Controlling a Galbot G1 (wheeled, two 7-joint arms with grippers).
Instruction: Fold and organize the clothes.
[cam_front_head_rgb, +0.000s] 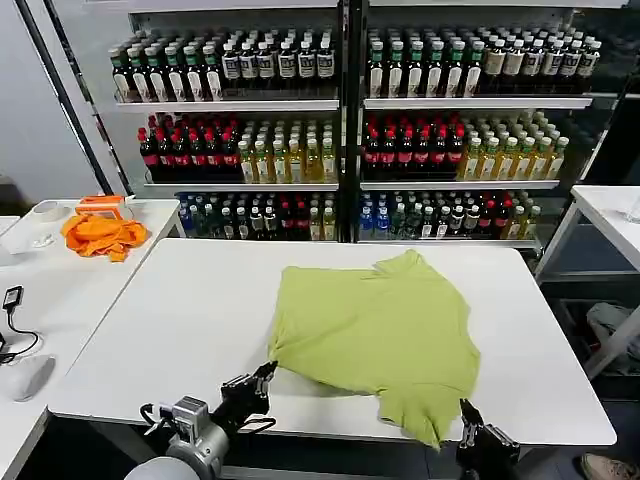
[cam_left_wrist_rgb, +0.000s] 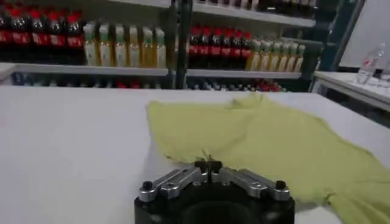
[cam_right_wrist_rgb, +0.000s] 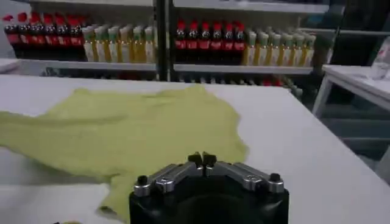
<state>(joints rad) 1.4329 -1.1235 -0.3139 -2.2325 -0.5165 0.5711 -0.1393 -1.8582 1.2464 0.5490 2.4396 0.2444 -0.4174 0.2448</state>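
The clothes are one light yellow-green T-shirt (cam_front_head_rgb: 375, 330) lying rumpled on the white table (cam_front_head_rgb: 180, 320); it also shows in the left wrist view (cam_left_wrist_rgb: 262, 137) and the right wrist view (cam_right_wrist_rgb: 134, 125). My left gripper (cam_front_head_rgb: 266, 374) sits at the shirt's near-left corner. Its fingers are shut there, and a small pucker of the hem rises from the tips (cam_left_wrist_rgb: 208, 164). My right gripper (cam_front_head_rgb: 464, 408) is raised at the table's front edge beside the shirt's near-right flap. It is shut (cam_right_wrist_rgb: 202, 159), with cloth lying just beyond the tips.
An orange cloth (cam_front_head_rgb: 102, 234) lies on a side table (cam_front_head_rgb: 60, 290) at the left, near a cable and a grey mouse (cam_front_head_rgb: 28, 376). Shelves of bottles (cam_front_head_rgb: 340, 130) stand behind the table. Another white table (cam_front_head_rgb: 610, 215) is at the right.
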